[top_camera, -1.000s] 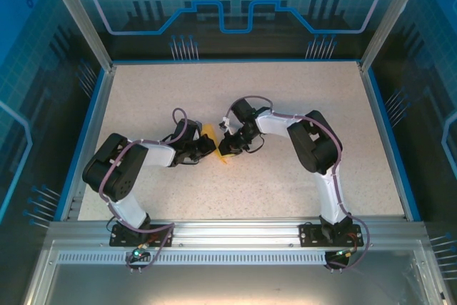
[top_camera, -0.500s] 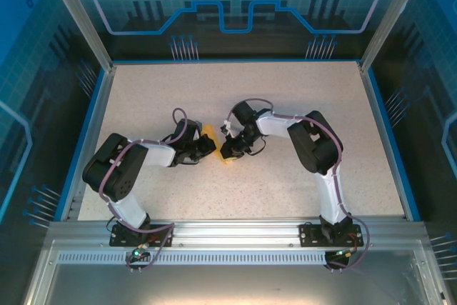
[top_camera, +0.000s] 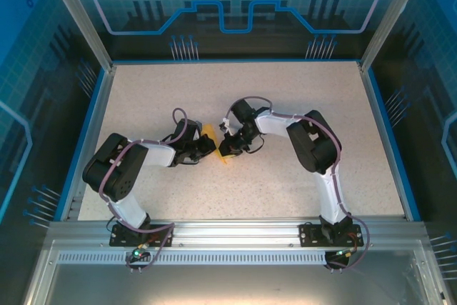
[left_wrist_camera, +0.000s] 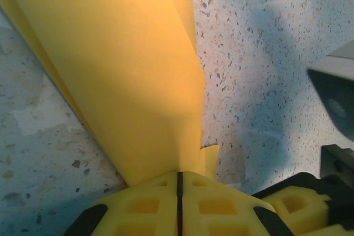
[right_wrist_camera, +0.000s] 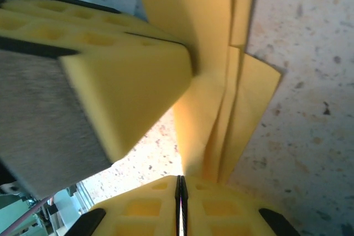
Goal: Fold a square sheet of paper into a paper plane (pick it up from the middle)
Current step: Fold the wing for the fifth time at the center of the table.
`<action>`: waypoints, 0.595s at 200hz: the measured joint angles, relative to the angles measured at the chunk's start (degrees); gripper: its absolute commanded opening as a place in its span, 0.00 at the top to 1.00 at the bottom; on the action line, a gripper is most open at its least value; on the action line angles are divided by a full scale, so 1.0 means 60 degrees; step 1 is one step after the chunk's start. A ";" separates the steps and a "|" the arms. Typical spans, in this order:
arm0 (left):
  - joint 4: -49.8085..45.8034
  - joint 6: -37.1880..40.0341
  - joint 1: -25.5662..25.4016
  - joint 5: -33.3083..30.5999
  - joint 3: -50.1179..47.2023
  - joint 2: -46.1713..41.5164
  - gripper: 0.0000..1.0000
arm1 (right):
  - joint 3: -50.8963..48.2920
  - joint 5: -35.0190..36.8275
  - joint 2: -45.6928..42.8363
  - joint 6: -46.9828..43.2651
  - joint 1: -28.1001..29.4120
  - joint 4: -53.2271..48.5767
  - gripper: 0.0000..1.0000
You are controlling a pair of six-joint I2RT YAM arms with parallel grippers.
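We find the left gripper (left_wrist_camera: pixel 178 178) pinched tight on one edge of the paper (left_wrist_camera: pixel 127 70), mid-table (top_camera: pixel 300 105) between the arms; we judge this anchors the folded layers. The right gripper (right_wrist_camera: pixel 181 181) is nearly shut and pressing on the paper close beside the left one, where several layers fan out, probably to hold the flaps while a crease is set. The paper is part-folded, not yet a plane
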 measured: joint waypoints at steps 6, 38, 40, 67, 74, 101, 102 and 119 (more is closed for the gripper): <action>-0.0011 0.0000 0.0000 0.0000 0.0004 0.0000 0.89 | 0.0000 0.0000 0.0044 0.0000 0.0004 -0.0011 0.88; -0.0058 -0.0004 0.0000 0.0000 0.0029 0.0000 0.89 | -0.0131 -0.0015 0.0069 -0.0120 0.0025 0.0004 0.88; -0.0058 0.0000 0.0000 0.0000 0.0029 0.0000 0.89 | -0.0138 -0.0015 0.0058 -0.0120 0.0025 0.0007 0.88; -0.0058 0.0000 0.0000 0.0000 0.0029 0.0000 0.89 | -0.0550 0.0011 -0.0197 -0.0321 0.0025 0.0091 0.88; -0.0062 0.0000 0.0000 0.0000 0.0029 0.0000 0.89 | -0.0729 0.0029 -0.0324 -0.0397 0.0025 0.0044 0.88; -0.0058 0.0000 0.0000 -0.0004 0.0029 0.0000 0.89 | -0.1282 0.0117 -0.0787 -0.0543 0.0069 -0.0532 0.87; -0.0062 0.0000 0.0000 -0.0004 0.0029 0.0000 0.89 | -0.1315 0.0124 -0.0809 -0.0546 0.0073 -0.0568 0.87; -0.0062 0.0000 0.0000 -0.0004 0.0029 0.0000 0.89 | -0.1534 0.0251 -0.1118 -0.0525 0.0113 -0.0787 0.87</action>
